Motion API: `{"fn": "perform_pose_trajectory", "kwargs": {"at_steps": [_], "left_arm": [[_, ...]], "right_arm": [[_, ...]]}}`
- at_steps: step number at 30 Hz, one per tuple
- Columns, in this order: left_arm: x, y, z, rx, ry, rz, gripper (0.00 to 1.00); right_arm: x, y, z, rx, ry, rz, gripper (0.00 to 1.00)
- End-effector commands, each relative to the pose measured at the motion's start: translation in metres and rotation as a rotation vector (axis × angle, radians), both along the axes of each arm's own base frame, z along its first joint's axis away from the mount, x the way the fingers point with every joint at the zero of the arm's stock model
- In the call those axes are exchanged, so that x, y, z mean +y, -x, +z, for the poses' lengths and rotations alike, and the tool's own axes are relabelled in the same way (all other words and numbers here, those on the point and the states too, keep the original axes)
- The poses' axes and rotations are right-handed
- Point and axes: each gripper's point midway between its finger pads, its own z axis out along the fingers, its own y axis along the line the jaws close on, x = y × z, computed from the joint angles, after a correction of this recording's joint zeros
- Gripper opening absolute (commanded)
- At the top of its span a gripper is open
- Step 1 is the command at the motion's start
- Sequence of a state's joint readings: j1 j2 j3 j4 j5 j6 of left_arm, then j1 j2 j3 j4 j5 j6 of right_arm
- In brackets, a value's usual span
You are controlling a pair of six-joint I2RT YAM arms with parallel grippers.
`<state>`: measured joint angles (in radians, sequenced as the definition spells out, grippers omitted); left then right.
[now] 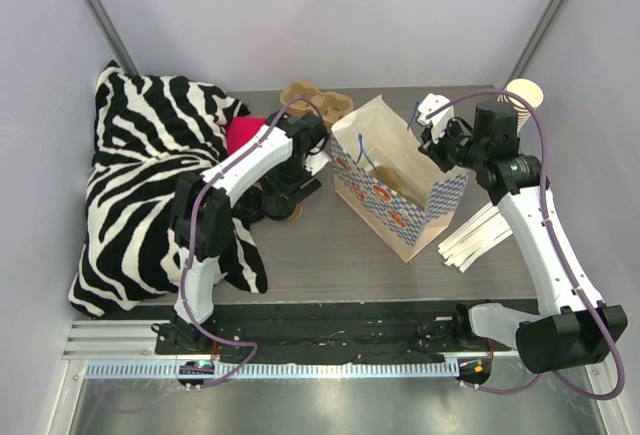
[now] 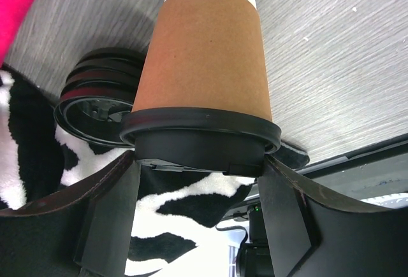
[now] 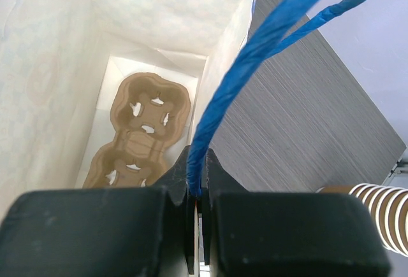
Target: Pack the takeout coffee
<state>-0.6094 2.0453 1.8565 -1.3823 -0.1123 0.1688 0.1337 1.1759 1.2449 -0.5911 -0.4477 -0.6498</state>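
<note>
The takeout coffee [image 2: 204,67], a tan paper cup with a black lid [image 2: 197,140], is held at the lid between my left gripper's [image 2: 199,165] fingers [image 2: 108,220]. In the top view this gripper [image 1: 286,198] and the cup [image 1: 291,213] are low over the table, left of the open paper bag [image 1: 400,180]. My right gripper [image 3: 197,162] is shut on the bag's blue handle [image 3: 255,48] and holds it up at the bag's far right corner [image 1: 428,135]. A brown cup carrier [image 3: 143,130] lies on the bag's bottom.
A stack of loose black lids [image 2: 95,99] lies beside the cup, against the zebra pillow [image 1: 150,185]. A second cup carrier [image 1: 315,103] sits behind the bag. A stack of lidless cups [image 1: 525,95] stands far right. White strips [image 1: 480,235] lie right of the bag. A red object [image 1: 243,133] rests beside the pillow.
</note>
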Motion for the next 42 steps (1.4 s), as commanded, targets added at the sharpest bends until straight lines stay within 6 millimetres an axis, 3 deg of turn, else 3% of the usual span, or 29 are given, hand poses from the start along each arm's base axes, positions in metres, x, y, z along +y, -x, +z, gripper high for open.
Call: {"fn": "perform_pose_trajectory", "kwargs": {"at_steps": [1,11,12,22,23,24,29,32,33,35,36,37,39,42], "left_arm": [[0.029,0.048,0.02,0.227,-0.137,-0.012,0.48],[0.019,0.033,0.028,0.173,-0.099,-0.025,0.73],[0.019,0.033,0.029,0.168,-0.098,-0.026,0.83],[0.014,0.025,0.035,0.135,-0.077,-0.035,0.88],[0.014,0.025,0.037,0.128,-0.072,-0.037,0.9],[0.013,0.023,0.041,0.114,-0.06,-0.038,0.99],[0.007,0.012,0.069,0.053,0.09,0.028,1.0],[0.002,0.002,0.094,-0.011,0.272,0.09,1.0],[-0.003,-0.009,0.112,-0.11,0.359,0.103,1.0],[-0.002,-0.014,0.115,-0.15,0.466,0.14,1.0],[-0.009,-0.028,0.12,-0.221,0.528,0.134,1.0],[-0.007,-0.02,0.118,-0.234,0.555,0.146,1.0],[-0.009,-0.022,0.103,-0.24,0.607,0.144,1.0],[-0.011,-0.027,0.099,-0.269,0.658,0.195,1.0]], "right_arm": [[-0.002,0.004,0.016,-0.05,-0.008,-0.007,0.01],[-0.002,0.004,0.017,-0.05,-0.008,-0.009,0.01],[-0.002,0.003,0.016,-0.049,-0.008,-0.008,0.01],[-0.002,0.003,0.018,-0.053,-0.008,-0.007,0.01],[-0.002,0.003,0.018,-0.053,-0.007,-0.006,0.01],[-0.002,0.003,0.018,-0.053,-0.007,-0.006,0.01],[-0.001,0.003,0.019,-0.055,-0.01,-0.003,0.01],[0.0,0.003,0.019,-0.053,-0.016,0.001,0.01],[0.001,0.004,0.02,-0.057,-0.018,0.004,0.01],[0.001,0.002,0.02,-0.055,-0.019,0.001,0.01],[0.001,0.002,0.02,-0.057,-0.022,0.0,0.01],[0.001,0.002,0.021,-0.058,-0.023,0.001,0.01],[0.001,0.002,0.023,-0.059,-0.03,-0.003,0.01],[0.002,0.003,0.025,-0.058,-0.039,-0.007,0.01]]}}
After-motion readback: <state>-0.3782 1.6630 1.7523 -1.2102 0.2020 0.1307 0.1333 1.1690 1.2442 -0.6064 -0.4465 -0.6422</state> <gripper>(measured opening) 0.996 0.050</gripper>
